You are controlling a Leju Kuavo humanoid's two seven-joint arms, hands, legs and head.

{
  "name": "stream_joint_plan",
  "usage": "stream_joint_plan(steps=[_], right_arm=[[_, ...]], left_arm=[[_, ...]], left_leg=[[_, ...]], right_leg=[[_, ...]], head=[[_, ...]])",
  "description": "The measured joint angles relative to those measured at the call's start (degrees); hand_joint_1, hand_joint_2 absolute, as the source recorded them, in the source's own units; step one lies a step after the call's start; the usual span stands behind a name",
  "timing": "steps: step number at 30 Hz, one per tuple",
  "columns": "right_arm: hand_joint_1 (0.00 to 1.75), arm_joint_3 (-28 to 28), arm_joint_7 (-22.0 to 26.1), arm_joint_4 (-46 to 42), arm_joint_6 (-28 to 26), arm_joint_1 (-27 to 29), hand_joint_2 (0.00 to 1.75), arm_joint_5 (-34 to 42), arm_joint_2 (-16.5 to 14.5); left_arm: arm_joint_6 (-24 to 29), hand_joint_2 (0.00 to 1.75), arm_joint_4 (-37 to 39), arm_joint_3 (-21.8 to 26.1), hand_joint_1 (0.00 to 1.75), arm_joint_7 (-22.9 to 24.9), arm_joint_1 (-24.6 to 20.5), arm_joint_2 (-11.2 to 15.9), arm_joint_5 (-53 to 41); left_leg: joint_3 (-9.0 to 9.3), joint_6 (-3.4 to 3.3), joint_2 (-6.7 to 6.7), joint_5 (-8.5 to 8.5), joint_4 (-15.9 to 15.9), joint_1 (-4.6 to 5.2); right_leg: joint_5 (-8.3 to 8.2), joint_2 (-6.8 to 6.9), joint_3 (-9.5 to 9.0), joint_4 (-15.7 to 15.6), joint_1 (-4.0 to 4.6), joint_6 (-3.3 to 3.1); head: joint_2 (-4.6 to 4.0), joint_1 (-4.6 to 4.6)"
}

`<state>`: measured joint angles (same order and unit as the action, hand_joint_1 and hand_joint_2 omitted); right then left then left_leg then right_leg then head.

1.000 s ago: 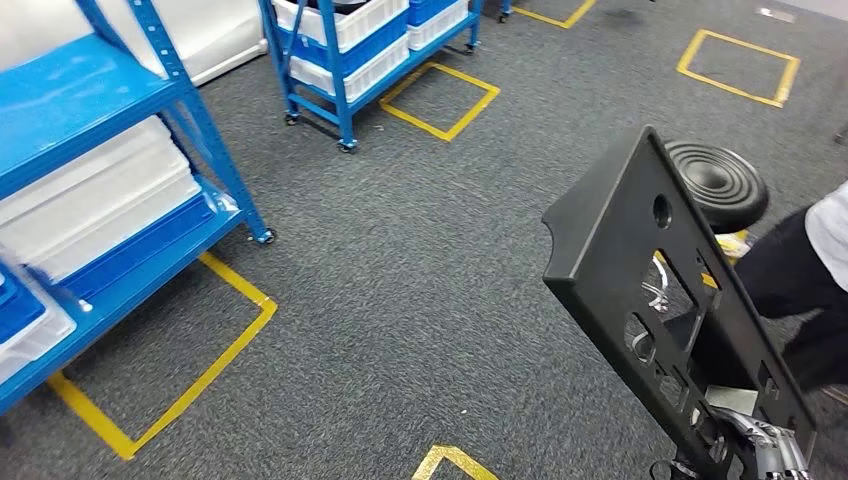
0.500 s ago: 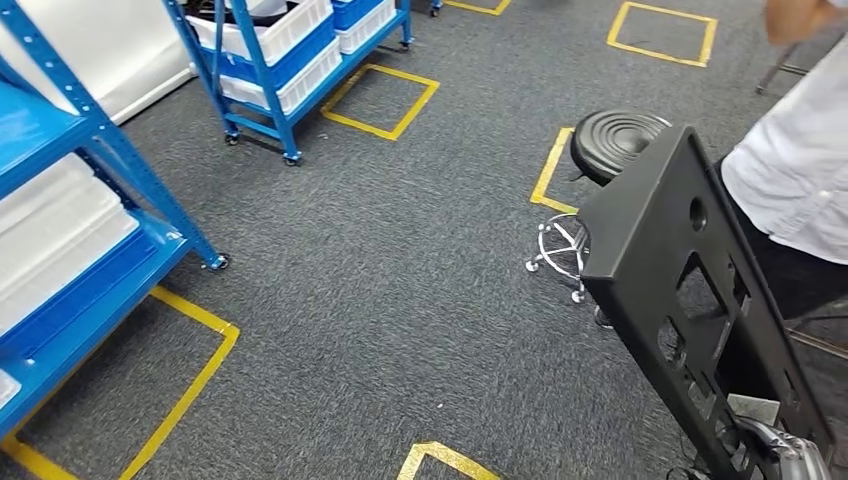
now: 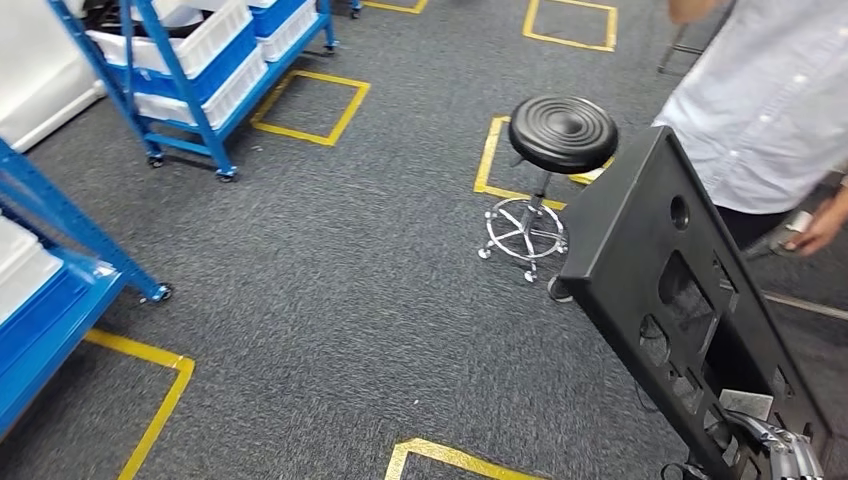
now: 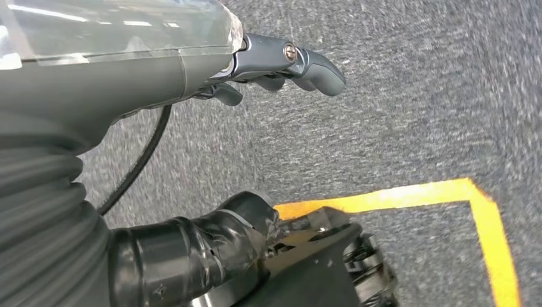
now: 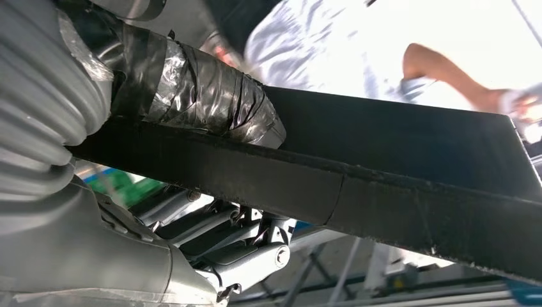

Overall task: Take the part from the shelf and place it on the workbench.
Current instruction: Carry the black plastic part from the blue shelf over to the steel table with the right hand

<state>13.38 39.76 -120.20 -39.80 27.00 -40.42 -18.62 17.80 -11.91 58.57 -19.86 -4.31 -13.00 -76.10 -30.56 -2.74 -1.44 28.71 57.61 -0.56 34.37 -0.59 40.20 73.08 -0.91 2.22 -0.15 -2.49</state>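
The part is a large black plastic panel (image 3: 650,250) with a round hole and several cut-outs. It stands tilted at the right of the head view, over the grey carpet. My right hand (image 3: 782,455) grips its lower end at the bottom right corner. In the right wrist view the taped thumb (image 5: 198,89) presses on one face of the panel's edge (image 5: 396,185), and the fingers (image 5: 224,243) wrap the other side. My left hand (image 4: 281,64) hangs above the carpet with its fingers apart and nothing in them.
A black round stool (image 3: 563,133) on a wheeled chrome base stands just beyond the panel. A person in a white shirt (image 3: 770,100) stands close at the right. Blue racks with white crates (image 3: 190,60) and a blue shelf (image 3: 45,310) are at the left. Yellow tape squares (image 3: 310,105) mark the floor.
The whole view has swung to the right: the blue shelves slid off to the left, and the stool and the person came further into view. The panel stays in my right hand.
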Motion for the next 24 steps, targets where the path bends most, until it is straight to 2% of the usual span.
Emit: stream_joint_plan(steps=[1,2,3,5,6,7,8,9,10,12,13,14,15,16,17,18,19,20,21,22,23,24], right_arm=[[1.75,0.0,0.0,0.1,0.0,0.0,1.75,-0.2,0.0],[1.75,0.0,0.0,0.2,0.0,-0.1,1.75,-0.4,0.0],[1.75,0.0,-0.1,0.3,0.0,-0.1,1.75,-0.6,0.0],[1.75,0.0,-0.1,0.4,0.0,-0.3,1.75,-0.8,0.0],[1.75,0.0,-0.1,0.4,0.0,-0.4,1.75,-0.8,0.0],[1.75,0.0,-0.1,0.4,0.0,-0.5,1.75,-0.8,0.0],[1.75,0.0,-0.1,0.4,0.0,-0.6,1.75,-0.8,0.0],[1.75,0.0,-0.1,0.4,0.0,-0.6,1.75,-0.8,0.1],[1.75,0.0,-0.1,0.4,0.0,-0.6,1.75,-0.8,0.1],[1.75,0.0,-0.1,0.4,0.0,-0.8,1.75,-0.8,0.1],[1.75,0.0,-0.1,0.4,0.0,-1.0,1.75,-0.8,0.1],[1.75,0.0,-0.1,0.5,0.0,-1.1,1.75,-0.9,0.1],[1.75,0.0,-0.1,0.5,0.0,-1.2,1.75,-0.9,0.1],[1.75,0.0,-0.1,0.6,0.0,-1.2,1.75,-0.9,0.1],[1.75,0.0,-0.1,0.7,0.0,-1.2,1.75,-0.9,0.1],[1.75,0.0,-0.1,0.7,0.0,-1.2,1.75,-0.9,0.1],[1.75,0.0,-0.1,0.8,0.0,-1.2,1.75,-0.9,0.1],[1.75,0.0,-0.1,0.8,0.0,-1.2,1.75,-0.9,0.1],[1.75,0.0,-0.1,0.8,0.0,-1.2,1.75,-0.9,0.1],[1.75,0.0,-0.1,0.8,0.0,-1.3,1.75,-0.9,0.1],[1.75,0.0,-0.1,0.8,0.0,-1.3,1.75,-0.9,0.1],[1.75,0.0,-0.1,0.8,0.0,-1.3,1.75,-0.9,0.1]], left_arm=[[0.0,1.75,0.0,0.0,0.0,0.0,0.0,0.0,0.1],[0.0,1.75,0.0,0.0,0.0,-0.1,0.0,0.0,0.2],[-0.1,1.75,0.0,0.0,0.0,-0.1,-0.1,0.0,0.2],[-0.1,1.75,0.0,0.0,0.0,-0.1,-0.1,0.0,0.3],[-0.1,1.75,0.0,0.0,0.0,-0.2,-0.1,0.0,0.3],[-0.1,1.75,0.0,0.0,0.0,-0.2,-0.2,0.0,0.3],[-0.1,1.75,0.0,0.0,0.0,-0.2,-0.2,0.0,0.3],[-0.1,1.75,0.0,0.0,0.0,-0.2,-0.3,0.0,0.3],[-0.1,1.75,0.0,0.0,0.0,-0.2,-0.4,0.1,0.3],[-0.1,1.75,0.0,0.0,0.0,-0.2,-0.4,0.1,0.3],[-0.1,1.75,0.0,0.0,0.0,-0.2,-0.3,0.1,0.3],[-0.1,1.75,0.0,0.0,0.0,-0.2,-0.2,0.1,0.3],[-0.1,1.75,0.0,0.0,0.0,-0.2,-0.1,0.1,0.3],[-0.1,1.75,0.0,0.0,0.0,-0.2,0.0,0.1,0.3],[-0.1,1.75,0.0,0.0,0.0,-0.2,0.1,0.1,0.3],[-0.1,1.75,0.0,0.0,0.0,-0.2,0.1,0.1,0.3],[-0.1,1.75,0.0,0.0,0.0,-0.2,0.1,0.2,0.3],[-0.1,1.75,0.0,0.0,0.0,-0.2,0.1,0.2,0.3],[-0.2,1.75,0.0,0.0,0.0,-0.3,0.0,0.2,0.3],[-0.2,1.75,0.0,0.0,0.0,-0.4,0.0,0.2,0.3],[-0.2,1.75,0.0,0.0,0.0,-0.6,-0.1,0.2,0.3],[-0.3,1.75,0.0,0.0,0.0,-0.7,-0.2,0.2,0.3]], left_leg=[[0.0,-0.01,-0.84,0.07,0.0,0.05],[0.04,0.03,-1.61,0.16,0.0,0.07],[0.15,0.11,-2.3,0.28,0.1,0.08],[0.47,0.48,-3.4,0.63,0.2,0.25],[0.61,0.73,-3.86,0.79,0.3,0.39],[0.74,0.99,-4.36,0.91,0.3,0.52],[0.88,1.26,-4.91,0.99,0.3,0.59],[1.04,1.55,-5.33,1.09,0.2,0.61],[1.14,1.88,-4.88,1.41,0.4,0.54],[0.03,2.4,-2.21,3.67,3.4,0.34],[-1.4,2.54,-0.58,5.52,6.7,0.2],[-3.24,2.61,0.32,7.39,10.6,0.12],[-4.94,2.69,0.72,8.6,14.0,0.08],[-5.95,2.74,0.85,8.67,15.9,0.07],[-6.04,2.74,0.91,7.57,15.7,0.03],[-5.14,2.69,1.11,5.53,13.3,-0.02],[-3.68,2.58,1.9,3.27,9.6,-0.14],[-2.25,2.44,3.3,1.76,6.0,-0.28],[-1.22,2.3,4.58,0.91,3.4,-0.39],[-0.69,2.16,5.55,0.76,2.0,-0.4],[-0.55,1.96,5.8,0.98,1.7,-0.3],[-0.51,1.64,5.23,0.86,1.6,-0.27]], right_leg=[[-0.07,0.12,0.34,1.1,-0.03,0.08],[-1.15,0.33,-0.41,0.0,-0.03,0.08],[-2.93,0.88,-2.2,-3.1,0.01,0.0],[-5.69,3.53,-6.35,-10.6,0.42,-0.5],[-6.23,4.53,-7.55,-13.0,0.71,-0.86],[-6.22,5.05,-7.99,-14.1,0.99,-1.23],[-6.2,4.63,-7.91,-14.3,1.21,-1.58],[-6.35,3.93,-7.92,-14.4,1.06,-1.94],[-6.5,3.32,-8.0,-14.7,0.9,-2.26],[-6.87,2.08,-8.17,-15.1,0.45,-2.91],[-6.94,1.45,-8.11,-15.1,0.4,-3.09],[-6.97,0.74,-8.03,-15.0,0.39,-3.22],[-6.97,-0.02,-7.98,-14.9,0.4,-3.28],[-6.94,-0.82,-7.96,-14.8,0.41,-3.3],[-6.89,-1.63,-7.94,-14.6,0.41,-3.3],[-6.81,-2.46,-7.94,-14.4,0.39,-3.26],[-6.71,-3.23,-7.91,-14.2,0.37,-3.16],[-6.59,-3.93,-7.77,-13.9,0.42,-2.97],[-6.55,-4.58,-7.55,-13.7,0.42,-2.7],[-6.58,-5.16,-7.25,-13.5,0.37,-2.37],[-6.71,-5.76,-6.96,-13.5,0.31,-1.98],[-6.92,-6.39,-6.72,-13.6,0.19,-1.58]], head=[[0.0,0.0],[0.0,-0.01],[0.0,-0.01],[0.0,0.0],[0.0,0.02],[0.0,0.04],[0.0,0.05],[0.0,0.06],[0.0,0.04],[0.0,0.05],[0.0,0.06],[0.0,0.07],[0.0,0.07],[0.0,0.07],[0.0,0.07],[0.0,0.08],[0.0,0.07],[0.0,0.07],[0.0,0.05],[0.0,0.05],[0.0,0.04],[0.0,0.05]])
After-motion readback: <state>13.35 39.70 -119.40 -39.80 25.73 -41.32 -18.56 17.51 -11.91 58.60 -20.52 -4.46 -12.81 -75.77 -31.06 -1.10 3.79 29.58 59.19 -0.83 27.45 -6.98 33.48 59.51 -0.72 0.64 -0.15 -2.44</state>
